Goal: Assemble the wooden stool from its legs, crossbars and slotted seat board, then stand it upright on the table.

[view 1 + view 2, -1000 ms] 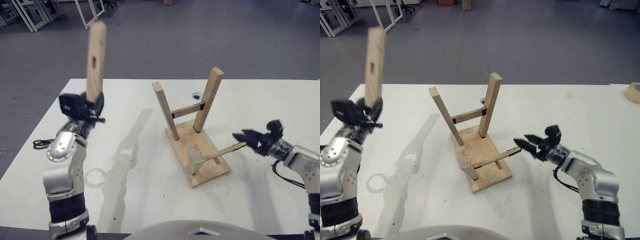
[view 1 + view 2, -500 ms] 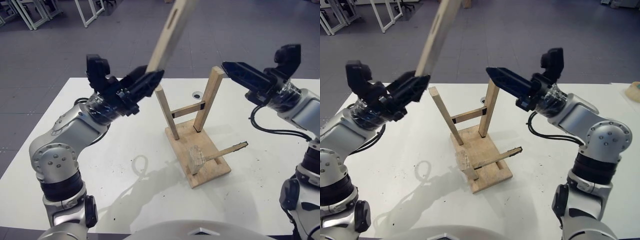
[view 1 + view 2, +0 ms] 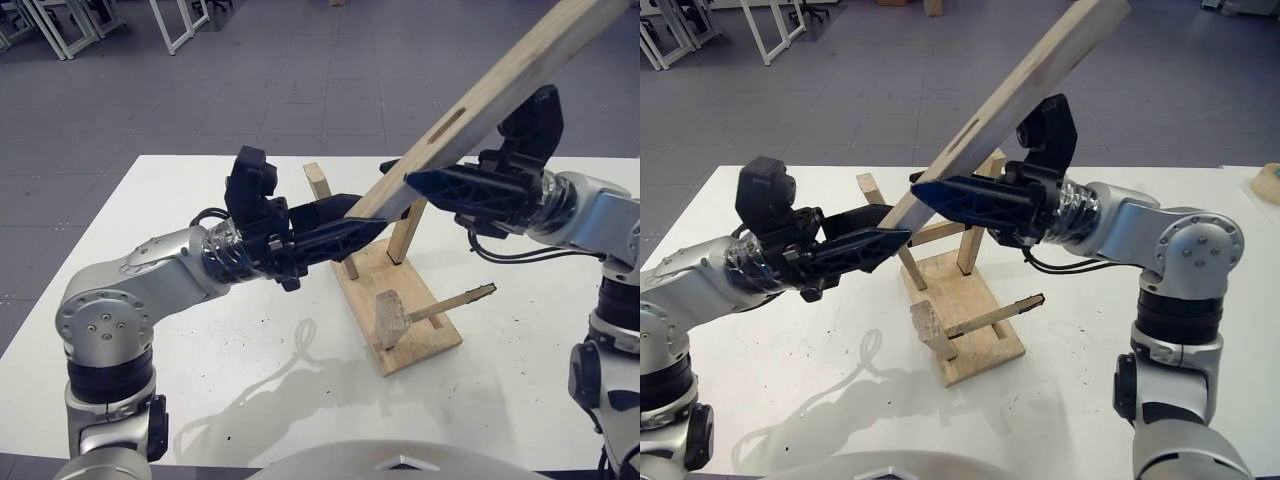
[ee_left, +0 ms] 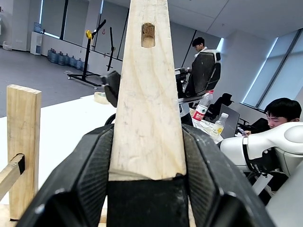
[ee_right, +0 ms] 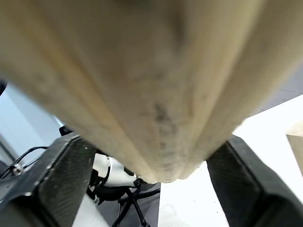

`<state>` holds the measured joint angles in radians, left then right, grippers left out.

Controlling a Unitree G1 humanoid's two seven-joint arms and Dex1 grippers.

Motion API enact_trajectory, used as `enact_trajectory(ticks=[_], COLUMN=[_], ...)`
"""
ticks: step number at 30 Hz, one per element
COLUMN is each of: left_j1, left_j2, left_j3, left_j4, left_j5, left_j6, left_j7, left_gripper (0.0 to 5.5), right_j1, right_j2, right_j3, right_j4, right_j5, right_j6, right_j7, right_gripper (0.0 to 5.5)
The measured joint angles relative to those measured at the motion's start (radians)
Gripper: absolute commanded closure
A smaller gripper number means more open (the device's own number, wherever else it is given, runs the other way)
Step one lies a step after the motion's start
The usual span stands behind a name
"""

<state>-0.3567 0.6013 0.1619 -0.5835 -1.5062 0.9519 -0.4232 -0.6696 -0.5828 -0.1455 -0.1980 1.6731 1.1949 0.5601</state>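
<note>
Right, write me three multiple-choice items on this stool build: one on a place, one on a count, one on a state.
1. Where does the slotted seat board lie?
A. Flat on the table
B. In the right gripper
C. On the floor

2. How many upright legs does the crossbar at the board's far end join?
A. One
B. Two
C. Four

3. What state is the left gripper in?
A. Open and empty
B. Shut on the loose leg
C. Shut on a crossbar

Answers:
1 A: the seat board rests on the white table.
2 B: two upright legs stand at the far end with the crossbar between them.
3 B: the left gripper clamps the lower end of the loose leg, which slants up over the stool.
</note>
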Motion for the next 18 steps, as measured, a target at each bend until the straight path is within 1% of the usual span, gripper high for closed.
enact_trajectory(ticks=[5,7,11,12,15,18], left_j1=[0.002,0.002,0.003,0.003,0.003,0.003], left_j2=[0.024,0.028,0.032,0.032,0.027,0.020], left_j3=[-0.011,-0.012,-0.023,-0.024,-0.020,0.015], left_j4=[-0.001,-0.003,-0.002,-0.003,-0.004,-0.006], left_j5=[-0.016,-0.018,-0.017,-0.014,0.015,0.079], left_j6=[-0.001,-0.001,-0.001,-0.004,-0.056,-0.130], left_j7=[-0.029,-0.031,-0.032,-0.033,-0.057,-0.116], left_gripper=[3.45,3.45,3.45,3.07,2.64,2.61], right_j1=[0.001,0.006,0.017,0.017,0.017,0.017], right_j2=[-0.028,-0.029,-0.037,-0.037,-0.038,-0.037], right_j3=[0.007,0.008,0.017,0.019,0.019,0.007], right_j4=[-0.031,-0.050,-0.069,-0.069,-0.057,-0.009], right_j5=[-0.115,-0.162,-0.236,-0.249,-0.256,-0.266], right_j6=[-0.013,-0.031,-0.062,-0.069,-0.073,-0.077], right_j7=[0.118,0.148,0.221,0.235,0.248,0.226], right_gripper=[3.21,3.45,3.46,3.46,3.46,3.46])
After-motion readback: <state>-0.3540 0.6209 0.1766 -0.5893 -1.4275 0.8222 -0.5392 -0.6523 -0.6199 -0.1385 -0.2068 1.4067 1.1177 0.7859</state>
